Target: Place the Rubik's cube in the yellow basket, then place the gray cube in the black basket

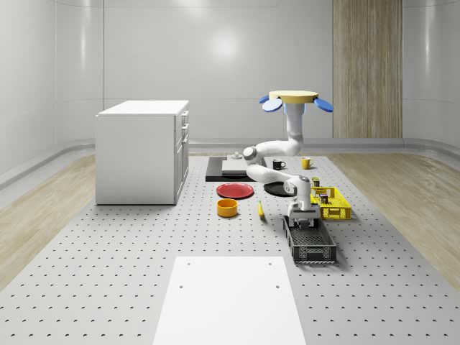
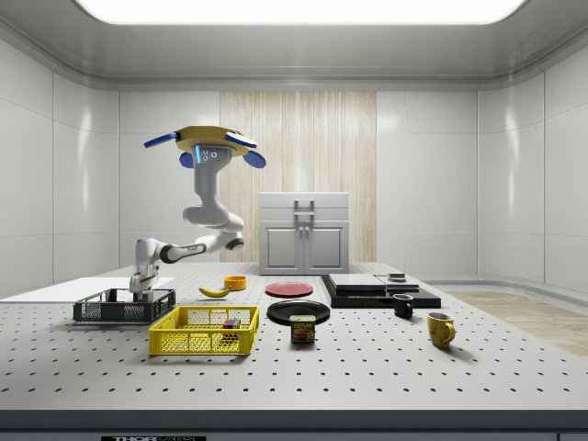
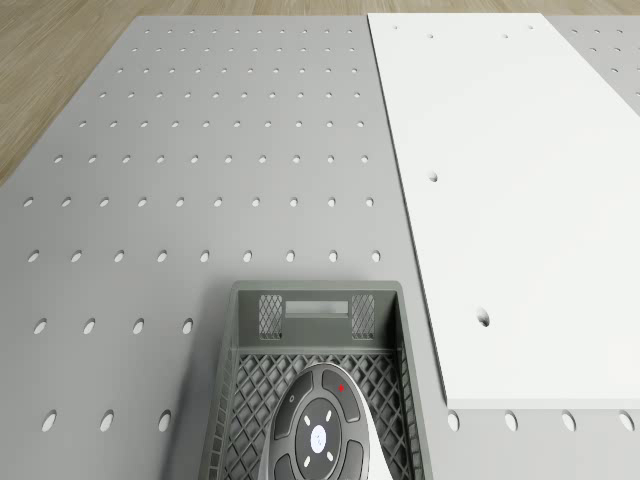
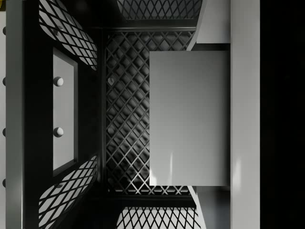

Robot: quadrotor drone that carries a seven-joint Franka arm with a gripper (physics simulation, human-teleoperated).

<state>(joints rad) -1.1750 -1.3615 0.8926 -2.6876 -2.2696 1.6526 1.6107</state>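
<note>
Placement of the second cube looks to be the step in hand. Going across the whole-scene view from its left, the red plate (image 1: 236, 190), yellow bowl (image 1: 228, 208) and banana (image 1: 260, 210) lie well clear of the gripper (image 1: 305, 219) on that side, so nothing crowds the reach. The gripper itself points straight down into the far end of the black basket (image 1: 316, 260), low between its mesh walls. This is probably to set the load down gently instead of dropping it.

In the wrist view the gray cube (image 4: 189, 118) sits directly under the gripper, over the basket's lattice floor. I cannot tell whether it is clamped or already let go, nor whether it touches the floor.

Just beyond the gripper, on the whole-scene view's right, stands the yellow basket (image 1: 343, 208). The side view shows the Rubik's cube (image 2: 230, 323) inside it, so the first half of the task appears done.

The drone (image 1: 296, 97) hovers high over the table (image 1: 108, 251), behind the gripper, with its arm folded down and forward to reach the basket.
</note>
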